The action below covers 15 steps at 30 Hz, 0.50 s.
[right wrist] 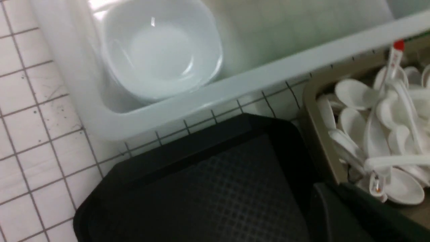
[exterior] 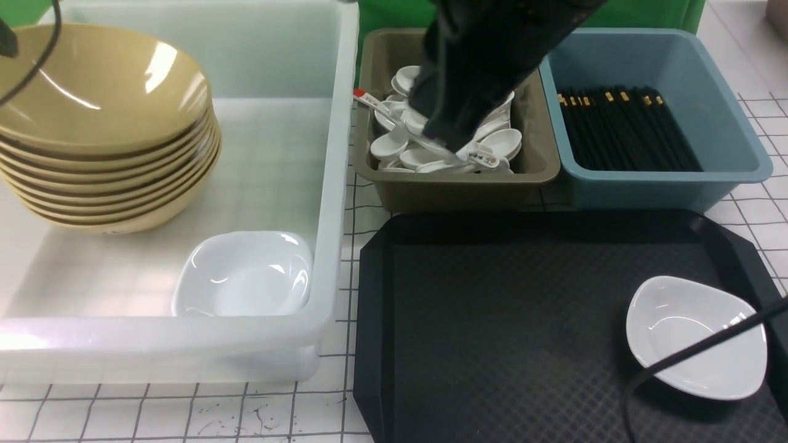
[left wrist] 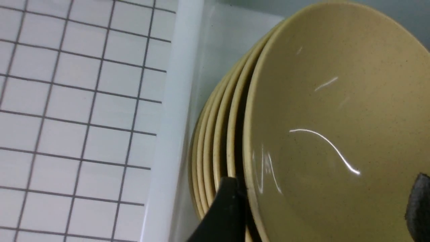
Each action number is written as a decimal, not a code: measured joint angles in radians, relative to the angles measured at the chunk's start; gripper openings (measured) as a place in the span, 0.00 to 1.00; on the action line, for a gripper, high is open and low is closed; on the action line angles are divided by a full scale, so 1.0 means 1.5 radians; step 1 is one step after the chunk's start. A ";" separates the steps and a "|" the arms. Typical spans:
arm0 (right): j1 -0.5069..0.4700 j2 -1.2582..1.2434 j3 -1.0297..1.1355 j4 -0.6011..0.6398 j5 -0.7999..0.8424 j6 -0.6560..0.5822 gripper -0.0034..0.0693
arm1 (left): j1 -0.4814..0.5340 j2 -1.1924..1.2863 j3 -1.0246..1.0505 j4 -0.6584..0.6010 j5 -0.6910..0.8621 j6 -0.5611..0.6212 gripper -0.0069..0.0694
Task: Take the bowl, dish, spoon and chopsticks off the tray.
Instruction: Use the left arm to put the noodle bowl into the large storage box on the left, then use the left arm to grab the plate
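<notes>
A yellow bowl [exterior: 104, 86] [left wrist: 336, 101] tops a stack of like bowls in the white tub [exterior: 332, 184]. My left gripper [left wrist: 324, 205] is open, one finger [left wrist: 228, 208] outside the top bowl's rim and the other [left wrist: 418, 205] inside it. The black tray [exterior: 492, 320] [right wrist: 201, 188] carries only a small white dish [exterior: 695, 335] at its right end. My right gripper [exterior: 452, 141] [right wrist: 336, 215] hangs shut over the heap of white spoons [exterior: 431, 147] [right wrist: 379, 141]. Black chopsticks [exterior: 628, 129] lie in the blue bin.
A second white dish [exterior: 246, 277] [right wrist: 161, 50] sits in the tub's near right corner. The brown spoon bin [exterior: 455, 184] and blue bin [exterior: 726, 166] stand side by side behind the tray. A black cable [exterior: 689, 354] crosses the dish on the tray.
</notes>
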<state>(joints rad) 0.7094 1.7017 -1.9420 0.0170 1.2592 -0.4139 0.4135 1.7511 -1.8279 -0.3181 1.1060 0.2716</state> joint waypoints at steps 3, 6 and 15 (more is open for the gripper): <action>-0.032 -0.007 0.023 -0.003 -0.001 0.022 0.11 | -0.008 -0.024 -0.034 -0.003 0.041 -0.030 0.88; -0.059 -0.028 0.055 -0.003 -0.001 0.035 0.11 | -0.046 -0.042 -0.041 -0.008 0.060 -0.039 0.84; -0.143 -0.157 0.241 -0.003 -0.003 0.079 0.11 | -0.415 -0.013 -0.041 0.007 0.067 -0.021 0.74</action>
<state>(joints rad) 0.4945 1.4662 -1.5808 0.0128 1.2548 -0.2953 -0.2094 1.7311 -1.8897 -0.3079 1.2070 0.2404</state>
